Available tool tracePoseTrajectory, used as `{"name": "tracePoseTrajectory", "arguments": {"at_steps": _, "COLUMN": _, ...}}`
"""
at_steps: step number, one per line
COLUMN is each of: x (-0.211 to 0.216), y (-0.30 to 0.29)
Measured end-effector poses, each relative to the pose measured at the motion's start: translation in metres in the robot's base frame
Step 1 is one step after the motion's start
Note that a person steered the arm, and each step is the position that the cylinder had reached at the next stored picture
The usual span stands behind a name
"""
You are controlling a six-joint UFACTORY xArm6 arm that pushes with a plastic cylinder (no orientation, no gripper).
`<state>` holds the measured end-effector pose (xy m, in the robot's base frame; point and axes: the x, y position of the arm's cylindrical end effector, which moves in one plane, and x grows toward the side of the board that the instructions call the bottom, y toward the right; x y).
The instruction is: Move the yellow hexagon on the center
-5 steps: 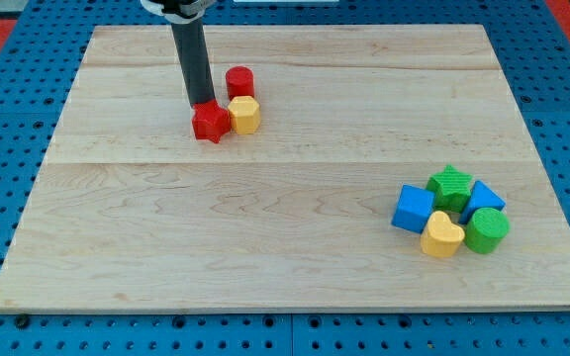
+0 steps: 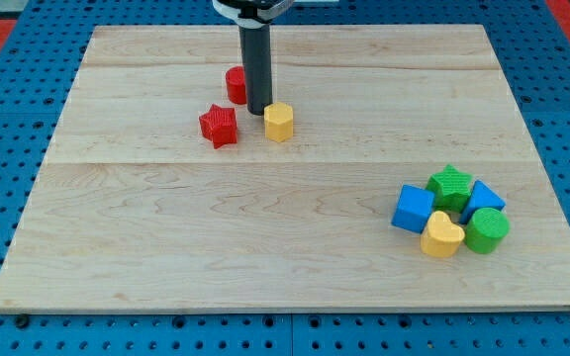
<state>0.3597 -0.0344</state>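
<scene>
You see the wooden board (image 2: pixel 295 277) with two groups of blocks on it. Near the board's far edge, left of its middle, a red cylinder (image 2: pixel 235 84) sits partly hidden behind the dark rod (image 2: pixel 257 69), and a red star (image 2: pixel 219 126) lies a little nearer the board's near edge and further left, apart from both. Toward the near right corner a cluster sits packed together: a green star (image 2: pixel 451 185), a blue cube (image 2: pixel 413 209), a blue block (image 2: pixel 484 199) whose shape you cannot make out, a green cylinder (image 2: pixel 487 229) and a yellow heart (image 2: pixel 442 235).

The yellow hexagon (image 2: pixel 279 122) stands upright on its flat face, compact with no clear long axis, in the far half, just left of centre.

My tip (image 2: pixel 259 112) has no fingers and holds nothing; it rests just beside the hexagon's far-left side, between it and the red cylinder.
</scene>
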Motion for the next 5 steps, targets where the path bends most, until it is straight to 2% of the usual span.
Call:
{"name": "tracePoseTrajectory", "arguments": {"at_steps": 2, "x": 0.015, "y": 0.017}}
{"name": "tracePoseTrajectory", "arguments": {"at_steps": 4, "x": 0.033, "y": 0.09}}
{"name": "tracePoseTrajectory", "arguments": {"at_steps": 5, "x": 0.047, "y": 0.094}}
